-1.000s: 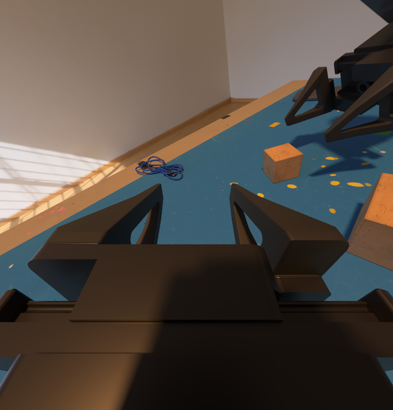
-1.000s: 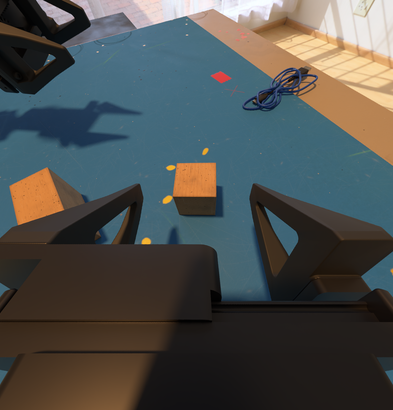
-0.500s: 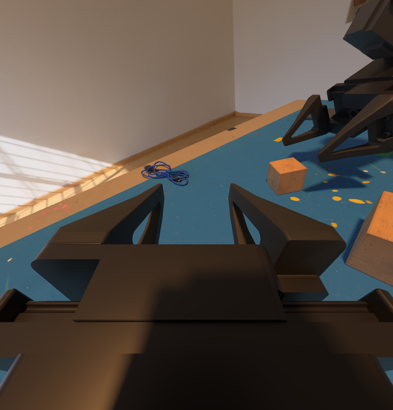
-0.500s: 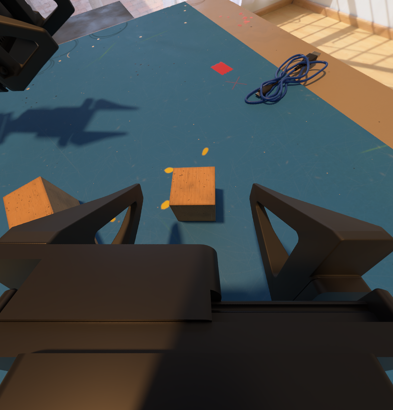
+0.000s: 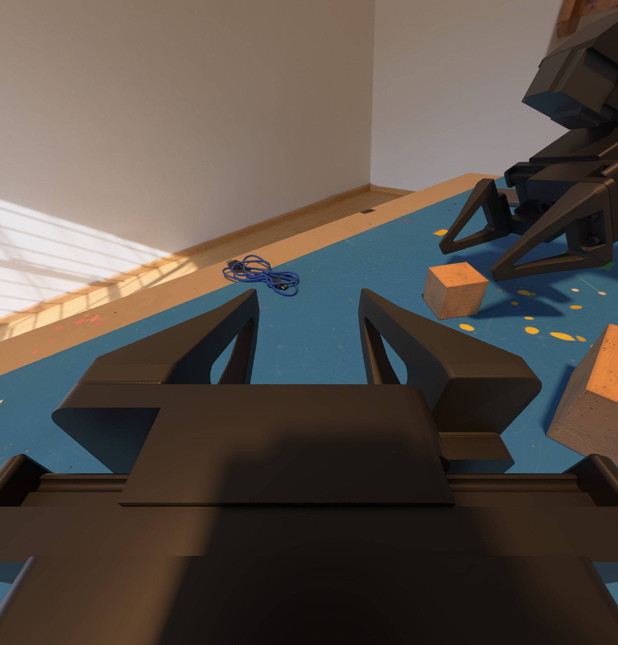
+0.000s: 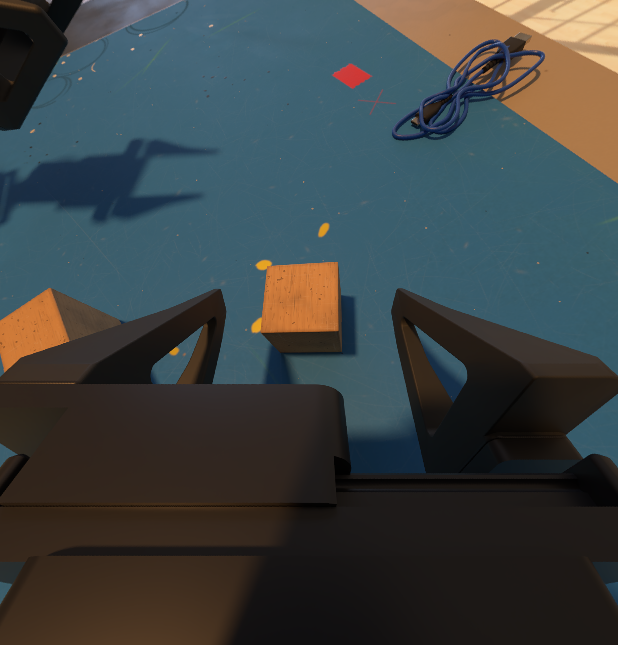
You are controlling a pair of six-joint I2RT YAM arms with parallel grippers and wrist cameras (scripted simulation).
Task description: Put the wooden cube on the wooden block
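Note:
The small wooden cube (image 6: 302,303) sits on the blue mat, straight ahead of my right gripper (image 6: 307,293), which is open, empty and above it. The cube also shows in the left wrist view (image 5: 454,295), just beyond the right gripper's fingertips (image 5: 499,275). The larger wooden block (image 6: 39,324) lies left of the cube, partly hidden by my right gripper's left finger; it shows at the right edge of the left wrist view (image 5: 600,398). My left gripper (image 5: 309,296) is open and empty over bare mat, left of both.
A coiled blue cable (image 6: 471,90) lies at the mat's edge by the brown table border (image 6: 562,115); it also shows in the left wrist view (image 5: 262,275). A red square mark (image 6: 351,75) and yellow spots are on the mat. A wall stands beyond.
My right gripper has moved forward and down toward the cube, which now sits nearer its fingertips. My left gripper has tilted up.

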